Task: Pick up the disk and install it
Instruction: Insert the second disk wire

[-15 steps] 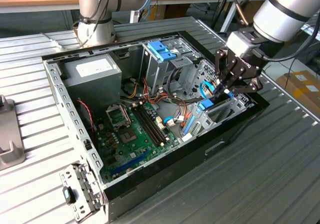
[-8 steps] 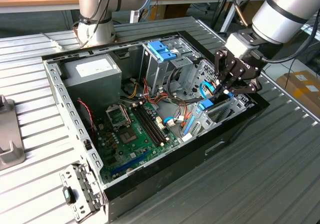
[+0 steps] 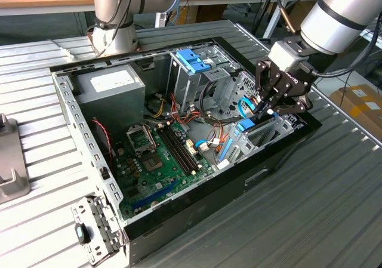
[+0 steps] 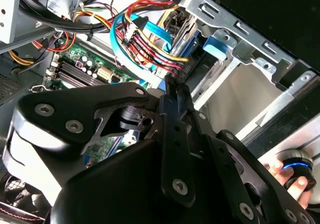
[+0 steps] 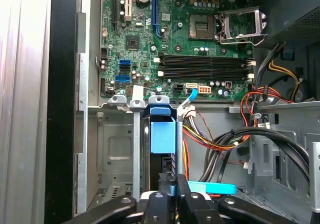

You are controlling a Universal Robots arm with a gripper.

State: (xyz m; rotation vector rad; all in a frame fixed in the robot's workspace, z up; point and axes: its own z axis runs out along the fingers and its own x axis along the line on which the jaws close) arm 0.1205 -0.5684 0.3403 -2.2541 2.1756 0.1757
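One disk (image 5: 163,136) is seen slotted upright in the drive bay (image 5: 112,149) of the open computer case (image 3: 77,116), its edge clamped by the gripper (image 5: 174,189).

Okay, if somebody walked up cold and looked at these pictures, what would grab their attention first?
Probably the open computer case lying on the ribbed metal table, its green motherboard exposed. Next, the black gripper reaching into the case at the exterior view's right, down at the disk in its light-blue carrier, which stands on edge in a metal bay. A blue-handled carrier atop the tall drive cage also stands out.
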